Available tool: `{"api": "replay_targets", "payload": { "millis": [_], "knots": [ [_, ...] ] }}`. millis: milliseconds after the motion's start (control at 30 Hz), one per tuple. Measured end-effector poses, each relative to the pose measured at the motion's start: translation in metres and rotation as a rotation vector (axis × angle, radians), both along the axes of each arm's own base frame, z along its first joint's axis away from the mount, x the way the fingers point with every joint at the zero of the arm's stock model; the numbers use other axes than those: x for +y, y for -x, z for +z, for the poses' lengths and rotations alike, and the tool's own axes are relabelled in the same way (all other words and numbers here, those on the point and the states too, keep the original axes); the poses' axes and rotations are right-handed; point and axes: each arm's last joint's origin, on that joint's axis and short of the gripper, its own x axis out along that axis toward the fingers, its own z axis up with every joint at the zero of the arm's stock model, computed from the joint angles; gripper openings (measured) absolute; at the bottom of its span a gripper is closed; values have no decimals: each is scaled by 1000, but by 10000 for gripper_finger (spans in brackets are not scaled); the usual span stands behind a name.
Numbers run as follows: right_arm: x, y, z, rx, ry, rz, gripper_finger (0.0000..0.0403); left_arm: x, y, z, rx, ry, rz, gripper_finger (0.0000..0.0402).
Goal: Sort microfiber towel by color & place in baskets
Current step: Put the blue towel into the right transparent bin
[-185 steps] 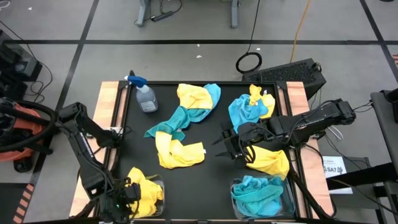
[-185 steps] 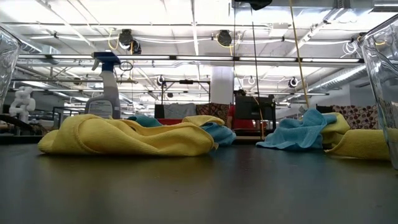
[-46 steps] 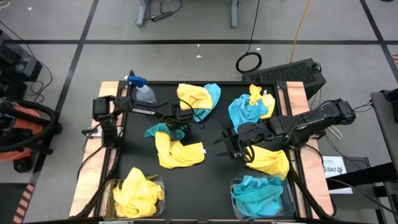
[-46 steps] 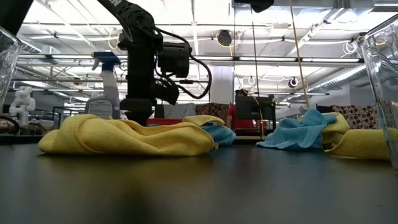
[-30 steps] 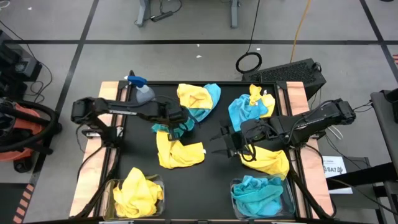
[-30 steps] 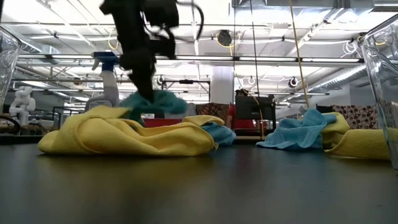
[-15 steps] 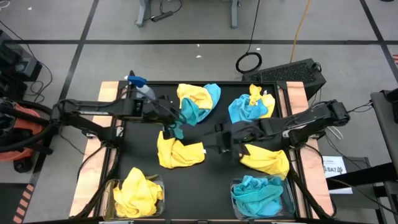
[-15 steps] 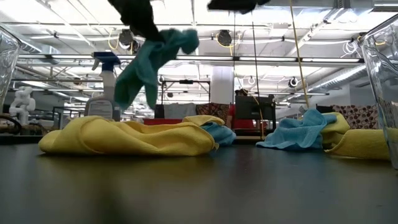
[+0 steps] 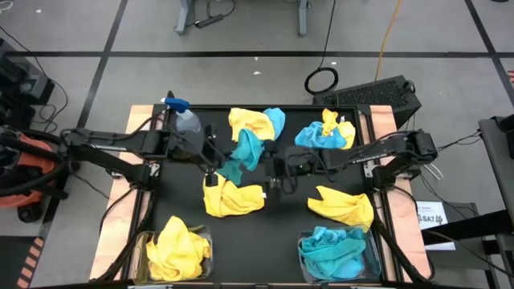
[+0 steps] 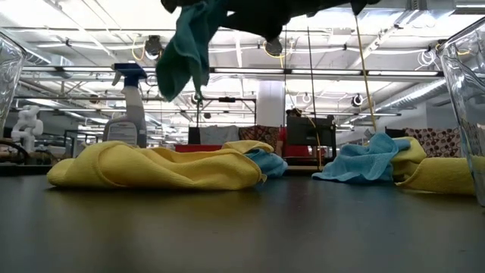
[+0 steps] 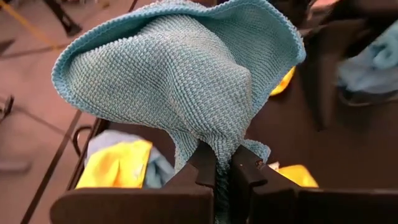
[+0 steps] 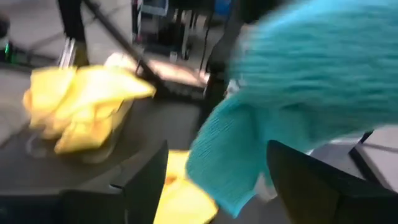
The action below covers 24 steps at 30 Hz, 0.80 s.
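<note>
Mid-air handover. Our left gripper (image 9: 215, 157), fingers clamped on a turquoise towel (image 9: 242, 152), holds it raised above the middle of the table (image 9: 277, 225). Our right gripper (image 9: 271, 170) meets it, fingers spread wide with the hanging cloth between them. Next, we judge, the right must close before the left releases, then carry it to the basket (image 9: 337, 253) of turquoise towels at the near right corner.
</note>
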Motion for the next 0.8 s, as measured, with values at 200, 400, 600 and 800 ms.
{"api": "replay_targets", "payload": {
  "millis": [200,400,600,800],
  "knots": [
    [-13,-3,12,-127,-35,-39,310,-15,6,17,-135,-32,-88,10],
    [-15,-4,25,-260,-74,39,337,-27,6,27,-232,-81,-165,10],
    [-13,-7,26,-317,-78,76,345,-30,-2,31,-303,-80,-224,10],
    [-9,-18,14,-347,-108,137,332,-33,-13,26,-304,-94,-253,10]
  ]
}}
